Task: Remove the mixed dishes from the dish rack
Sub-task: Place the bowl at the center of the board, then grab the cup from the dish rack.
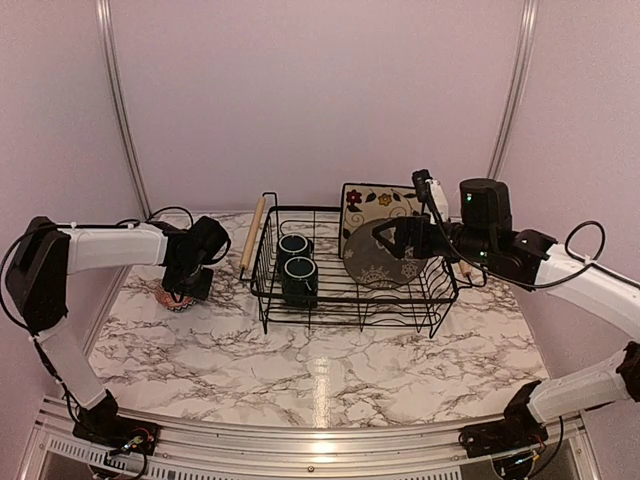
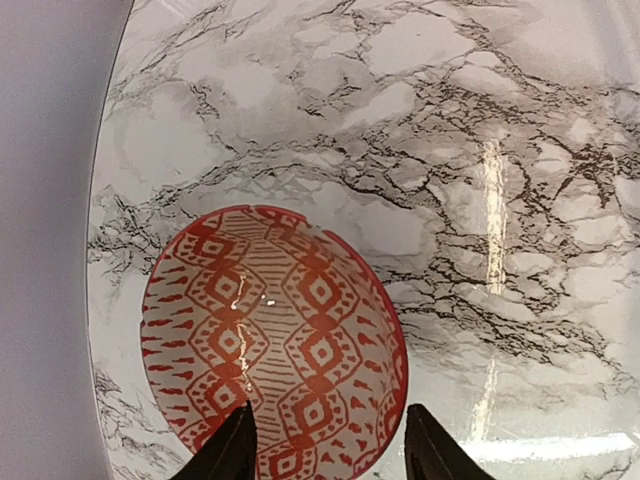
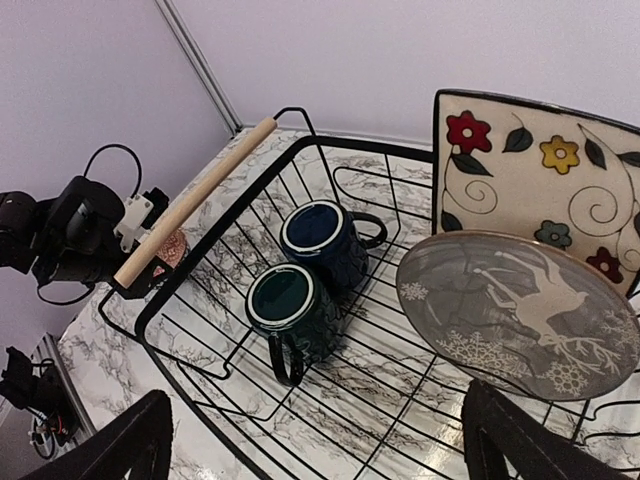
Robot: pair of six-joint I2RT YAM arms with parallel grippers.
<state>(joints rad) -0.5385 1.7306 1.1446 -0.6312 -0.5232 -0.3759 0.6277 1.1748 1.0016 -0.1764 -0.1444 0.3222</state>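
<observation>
The small bowl (image 1: 178, 298) (image 2: 280, 340), red-patterned inside, sits on the marble table left of the dish rack (image 1: 262, 300) (image 3: 150, 310). My left gripper (image 1: 186, 283) (image 2: 330, 450) is open right over it, one finger above the bowl's inside and the other outside its rim. A dark teal mug and a navy blue mug lie in the rack's left half. The grey plate (image 1: 385, 262) (image 3: 520, 310) leans in the right half, with the square floral plate (image 1: 375, 205) (image 3: 530, 170) upright behind it. My right gripper (image 1: 382, 234) (image 3: 320, 450) hovers open above the rack beside the grey plate.
The rack's left wooden handle (image 1: 252, 235) (image 3: 195, 200) runs along its short side, between the bowl and the mugs. The marble table (image 1: 320, 370) stretches in front of the rack. Lilac walls close in behind and at both sides.
</observation>
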